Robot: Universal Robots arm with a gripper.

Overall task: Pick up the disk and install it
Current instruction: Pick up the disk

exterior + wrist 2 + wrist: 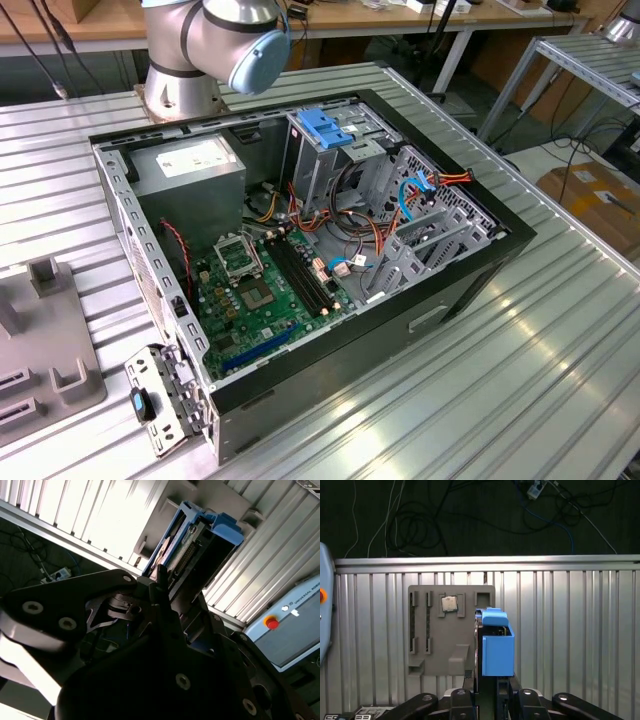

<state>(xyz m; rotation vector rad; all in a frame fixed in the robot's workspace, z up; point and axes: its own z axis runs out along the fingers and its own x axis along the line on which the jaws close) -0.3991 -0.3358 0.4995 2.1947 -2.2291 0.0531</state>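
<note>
Closest to the lens in both wrist views is the gripper (487, 684). Its black fingers (161, 580) are pinched in from both sides on the disk (192, 547). The disk sits in a blue carrier (497, 652) and is seen edge-on, with a connector row showing, so no writing on it can be read. Claw and disk hang over the ribbed table (570, 630), just beside a grey fixture plate (435, 640) with a processor chip (449, 603) lying in one recess. Whether the carrier touches the plate I cannot tell. A pale pendant (300, 630) with a red button carries a line of print.

At the exterior view's lower left lies a loose bracket (160, 400) with a blue latch, and next to it the open computer case (440, 300). Inside, left to right, are a power-supply box (190, 185) with a white sticker (195, 155) whose print is too small to read, the green motherboard (265, 290), and a metal cage (320, 170) with a blue handle (325, 125). The arm (200, 50) rises behind the case.
</note>
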